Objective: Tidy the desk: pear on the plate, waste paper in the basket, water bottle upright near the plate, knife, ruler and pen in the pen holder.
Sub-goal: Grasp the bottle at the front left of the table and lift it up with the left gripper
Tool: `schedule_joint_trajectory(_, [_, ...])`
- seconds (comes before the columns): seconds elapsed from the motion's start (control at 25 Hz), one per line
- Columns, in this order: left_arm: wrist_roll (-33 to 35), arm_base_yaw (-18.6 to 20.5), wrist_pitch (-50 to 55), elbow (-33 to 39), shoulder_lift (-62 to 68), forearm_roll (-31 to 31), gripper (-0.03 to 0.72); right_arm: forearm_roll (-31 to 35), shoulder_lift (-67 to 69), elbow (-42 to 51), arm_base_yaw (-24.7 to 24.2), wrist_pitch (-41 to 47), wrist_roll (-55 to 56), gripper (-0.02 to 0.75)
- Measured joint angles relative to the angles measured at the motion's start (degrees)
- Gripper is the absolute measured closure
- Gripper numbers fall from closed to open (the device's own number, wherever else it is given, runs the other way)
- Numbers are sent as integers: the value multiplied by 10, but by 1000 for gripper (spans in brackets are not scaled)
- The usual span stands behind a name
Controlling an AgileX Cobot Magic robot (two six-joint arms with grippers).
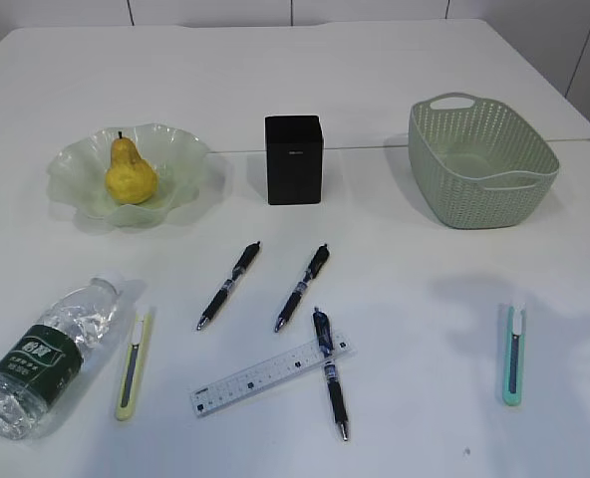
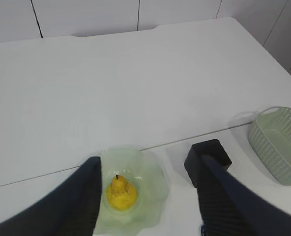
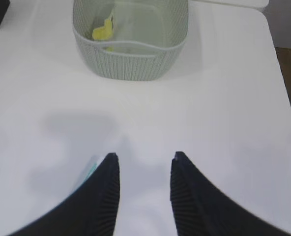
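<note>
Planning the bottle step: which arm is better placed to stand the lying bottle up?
Left, probably. The water bottle lies at the desk's front-left, near the plate, on the left arm's side; the right gripper hovers open by the teal knife.

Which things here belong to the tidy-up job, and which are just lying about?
Part of the job: pear, plate, basket, waste paper, water bottle, ruler, three pens, two knives, pen holder.

Just lying about: nothing visible.

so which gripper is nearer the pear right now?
Left. The left gripper hangs open above the plate, the pear framed between its fingers. The right gripper is open short of the basket, by the teal knife.
</note>
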Motion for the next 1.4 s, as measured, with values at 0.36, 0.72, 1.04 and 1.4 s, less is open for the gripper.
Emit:
schedule_joint_trajectory(0.36, [0, 0, -1, 205, -21, 0, 233, 37, -115, 30, 0, 93, 15, 444])
schedule_joint_trajectory(0.72, [0, -57, -6, 374, -13, 70, 142, 85, -116, 30, 0, 173, 22, 444])
schedule_joint_trajectory(1.04, [-6, -122, -15, 378, 77, 104, 97, 85, -116, 30, 0, 232, 21, 444])
schedule_joint_trajectory(1.4, [-14, -125, -24, 484, 122, 126, 97, 85, -116, 30, 0, 255, 18, 444])
